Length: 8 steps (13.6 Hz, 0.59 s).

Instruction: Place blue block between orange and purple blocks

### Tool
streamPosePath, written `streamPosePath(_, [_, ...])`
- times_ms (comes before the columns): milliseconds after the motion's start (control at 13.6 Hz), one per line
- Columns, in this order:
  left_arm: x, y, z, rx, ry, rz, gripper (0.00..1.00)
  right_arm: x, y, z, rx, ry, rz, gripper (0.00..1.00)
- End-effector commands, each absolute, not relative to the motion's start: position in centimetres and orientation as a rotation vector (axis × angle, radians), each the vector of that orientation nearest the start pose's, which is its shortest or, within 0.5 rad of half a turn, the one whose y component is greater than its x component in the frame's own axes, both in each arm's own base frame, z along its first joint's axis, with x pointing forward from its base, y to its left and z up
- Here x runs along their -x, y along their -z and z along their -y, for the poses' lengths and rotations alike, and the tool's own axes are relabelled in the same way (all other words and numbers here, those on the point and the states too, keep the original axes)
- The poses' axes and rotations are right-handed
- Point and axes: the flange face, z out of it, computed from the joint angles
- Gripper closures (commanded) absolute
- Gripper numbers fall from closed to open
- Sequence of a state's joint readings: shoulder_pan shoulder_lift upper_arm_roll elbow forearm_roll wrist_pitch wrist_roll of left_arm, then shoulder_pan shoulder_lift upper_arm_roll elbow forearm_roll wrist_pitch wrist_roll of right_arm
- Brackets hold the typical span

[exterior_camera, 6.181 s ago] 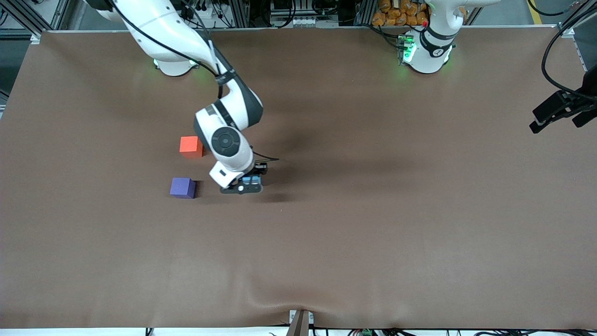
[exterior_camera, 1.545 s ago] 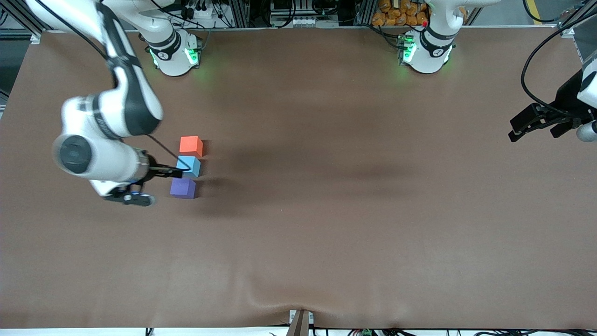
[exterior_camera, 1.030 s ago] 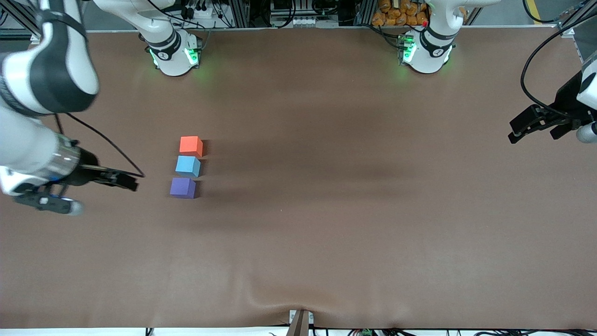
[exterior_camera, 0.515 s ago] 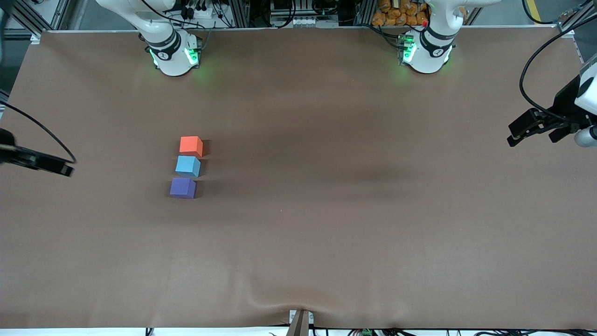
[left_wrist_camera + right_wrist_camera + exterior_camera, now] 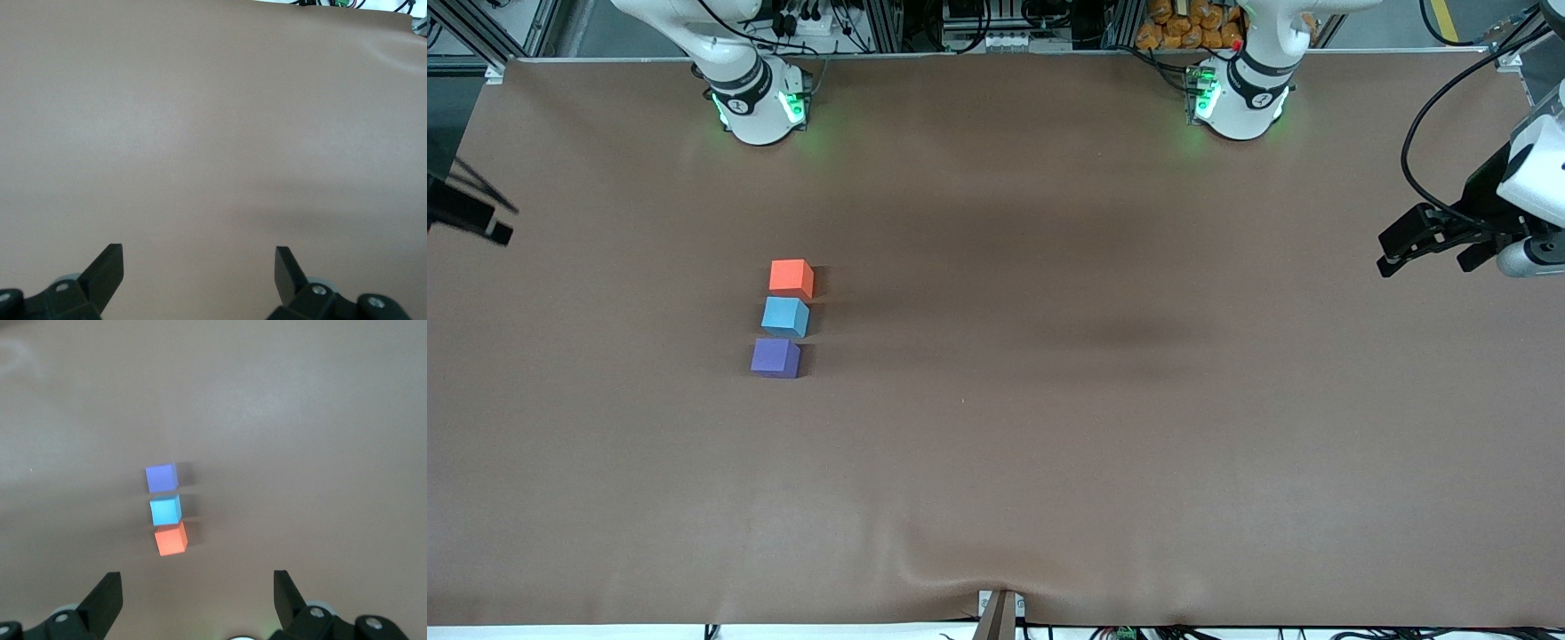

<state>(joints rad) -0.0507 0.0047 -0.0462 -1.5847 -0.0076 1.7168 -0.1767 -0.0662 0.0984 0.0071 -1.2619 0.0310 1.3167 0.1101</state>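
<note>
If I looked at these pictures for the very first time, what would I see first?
Three little cubes in a neat row on the brown table, toward the right arm's end: the orange block farthest from the front camera, the blue block in the middle, the purple block nearest. Both grippers are away from them: the right gripper and left gripper wait open at the table's ends.

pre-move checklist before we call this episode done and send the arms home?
1. Blue block sits between orange block and purple block: ok.
2. The three form a straight row, as the right wrist view also shows: ok, though blue looks slightly turned.
3. Blocks touching or gapped: cannot tell.
4. Right gripper open, empty, away from the row at the right arm's end of the table: ok.
5. Left gripper open, empty, over bare table at the left arm's end: ok.
</note>
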Motion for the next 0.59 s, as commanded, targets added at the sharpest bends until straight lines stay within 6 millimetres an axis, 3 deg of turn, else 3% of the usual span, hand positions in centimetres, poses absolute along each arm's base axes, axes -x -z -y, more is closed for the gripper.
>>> streamPosePath(0, [-56.4,-63.7,5.2,3.158,0.181,0.137,0.00,-51.3,-67.6,2.9,3.122,-0.032,-0.267,0.00])
streamPosePath(147, [-56.5,-63.7,5.0,3.156,0.176,0.124,0.00,-50.6,-67.4,2.6,3.135,-0.050,-0.244,0.00])
streamPosePath(368, [-56.8,-63.0,5.6,3.158,0.159,0.117,0.00,-50.8,-67.5,1.3,3.156,-0.030,-0.203,0.00])
streamPosePath(515, [-56.8,-62.9,5.4,3.157,0.154,0.129,0.00,-51.1,-68.0,1.3,3.155,-0.016,-0.200,0.00])
